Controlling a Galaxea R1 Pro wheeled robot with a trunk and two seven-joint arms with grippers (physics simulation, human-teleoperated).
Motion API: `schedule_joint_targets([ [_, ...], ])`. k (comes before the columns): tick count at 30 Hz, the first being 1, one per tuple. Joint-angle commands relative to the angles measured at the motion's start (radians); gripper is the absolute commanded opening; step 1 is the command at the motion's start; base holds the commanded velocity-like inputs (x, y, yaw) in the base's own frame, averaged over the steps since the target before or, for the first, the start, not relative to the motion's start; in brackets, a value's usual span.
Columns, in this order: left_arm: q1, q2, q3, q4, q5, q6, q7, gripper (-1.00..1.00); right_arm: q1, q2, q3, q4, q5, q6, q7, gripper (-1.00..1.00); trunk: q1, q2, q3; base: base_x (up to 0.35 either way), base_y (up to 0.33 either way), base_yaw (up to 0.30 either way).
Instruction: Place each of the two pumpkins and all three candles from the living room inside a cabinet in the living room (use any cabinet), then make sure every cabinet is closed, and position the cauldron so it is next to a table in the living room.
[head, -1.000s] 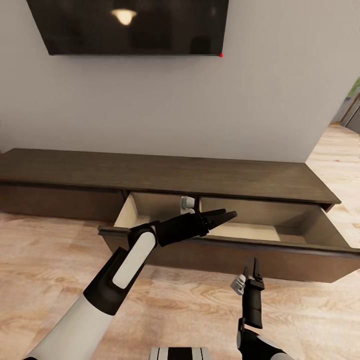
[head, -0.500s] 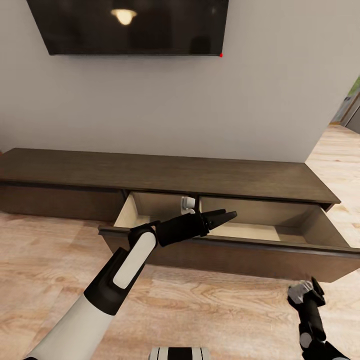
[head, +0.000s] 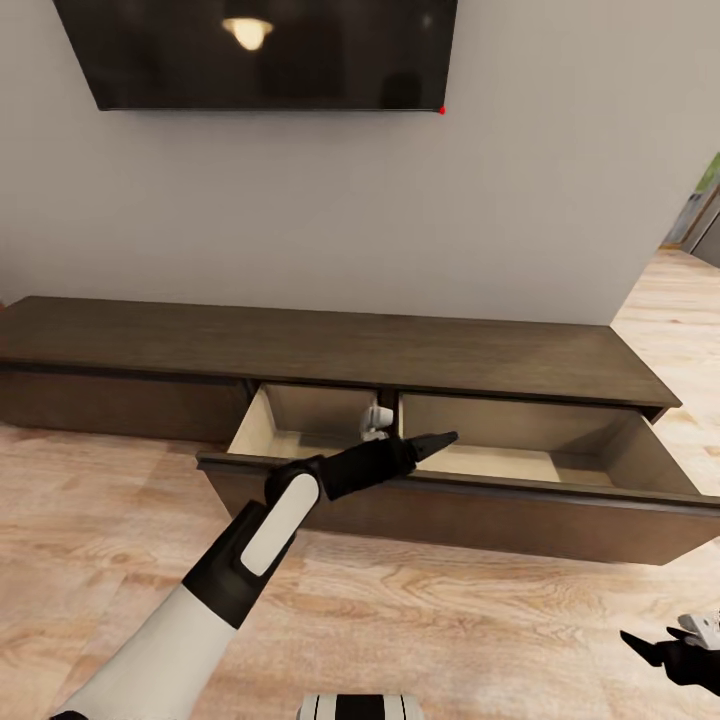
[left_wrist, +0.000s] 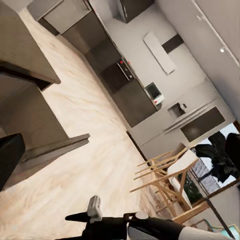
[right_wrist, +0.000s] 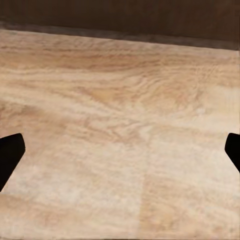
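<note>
Right gripper (head: 668, 648) cut off at frame edge, jaws wide apart over wood-grain floor (right_wrist: 120, 125). Left gripper (head: 440, 439) above dark cabinet (head: 330, 345), open drawer; jaw state unclear. Inside looks empty, part hidden.

Cabinet (head: 330, 350) runs along wall (head: 560, 200), w/ TV (head: 260, 50) on wall above its left half. Two drawers pulled out side by side at front, mid to right. Left drawer (head: 265, 425) looks empty. Wood floor (head: 100, 540) in front. Left gripper (head: 437, 440) over drawer fronts near divider; right gripper (head: 665, 650) low over floor, far right.
</note>
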Motion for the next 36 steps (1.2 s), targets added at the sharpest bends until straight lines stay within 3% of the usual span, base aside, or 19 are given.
schedule_joint_targets([
  [1, 0.0, 0.001, 0.001, 0.007, 0.0, -0.001, 0.037, 1.0, 0.0, -0.002, -0.002, -0.001, -0.001, 0.007, 0.024, 1.0, 0.0, 0.0, 0.0, 0.0, 0.0, 0.0],
  [4, 0.0, 0.01, 0.002, 0.024, 0.001, 0.005, 0.207, 1.0, 0.0, -0.005, -0.007, -0.026, -0.004, 0.057, 0.122, 1.0, 0.0, 0.0, 0.0, 0.0, 0.0, 0.0],
  [6, 0.0, 0.014, -0.001, 0.026, 0.0, 0.012, 0.282, 1.0, 0.0, -0.003, -0.013, -0.061, -0.005, 0.073, 0.163, 1.0, 0.0, 0.0, 0.0, 0.0, 0.0, 0.0],
  [7, 0.008, 0.031, -0.008, 0.028, 0.002, 0.013, 0.372, 1.0, 0.0, -0.002, -0.028, -0.083, -0.003, 0.08, 0.197, 1.0, 0.0, 0.0, 0.0, 0.0, 0.0, 0.0],
  [8, 0.015, 0.05, -0.015, 0.028, 0.004, 0.01, 0.386, 1.0, 0.0, -0.002, -0.03, -0.084, -0.003, 0.08, 0.202, 1.0, 0.0, 0.0, 0.0, 0.0, 0.0, 0.0],
  [9, 0.021, 0.063, -0.026, 0.028, 0.006, 0.007, 0.394, 1.0, 0.0, -0.002, -0.031, -0.084, -0.003, 0.081, 0.206, 1.0, 0.0, 0.0, 0.0, 0.0, 0.0, 0.0],
  [10, 0.034, 0.086, -0.061, -0.039, 0.011, 0.01, 0.41, 1.0, 0.003, -0.005, -0.051, -0.08, -0.006, 0.082, 0.21, 1.0, 0.0, 0.0, 0.0, 0.0, 0.0, 0.0],
  [12, 0.037, 0.085, -0.084, -0.064, 0.01, 0.012, 0.412, 1.0, 0.013, 0.001, -0.109, -0.07, -0.005, 0.082, 0.21, 1.0, -0.004, 0.007, 0.003, 0.0, 0.0, 0.0],
  [18, 0.037, 0.078, -0.092, -0.064, 0.01, 0.023, 0.414, 1.0, 0.018, 0.005, -0.113, -0.068, -0.004, 0.082, 0.209, 1.0, -0.027, 0.049, 0.022, 0.0, 0.0, 0.0],
  [21, 0.037, 0.076, -0.094, -0.063, 0.009, 0.069, 0.417, 1.0, 0.018, 0.006, -0.113, -0.068, -0.004, 0.082, 0.209, 1.0, -0.038, 0.07, 0.031, 0.0, 0.0, 0.0],
  [25, 0.036, 0.075, -0.089, -0.069, 0.005, 0.178, 0.419, 1.0, 0.019, 0.008, -0.113, -0.068, -0.002, 0.081, 0.207, 1.0, -0.054, 0.098, 0.044, 0.0, 0.0, 0.0],
  [29, 0.035, 0.067, -0.085, -0.062, 0.005, 0.21, 0.426, 1.0, 0.018, 0.023, -0.112, -0.068, 0.002, 0.081, 0.207, 1.0, -0.069, 0.126, 0.056, 0.0, 0.0, 0.0],
  [32, 0.035, 0.057, -0.085, -0.027, 0.006, 0.217, 0.455, 1.0, 0.019, 0.029, -0.112, -0.068, 0.005, 0.083, 0.206, 1.0, -0.081, 0.147, 0.066, 0.0, 0.0, 0.0],
  [36, 0.036, 0.024, -0.09, 0.099, 0.005, 0.219, 0.499, 1.0, 0.019, 0.05, -0.11, -0.069, 0.01, 0.096, 0.2, 1.0, -0.096, 0.175, 0.078, 0.0, 0.0, 0.0],
])
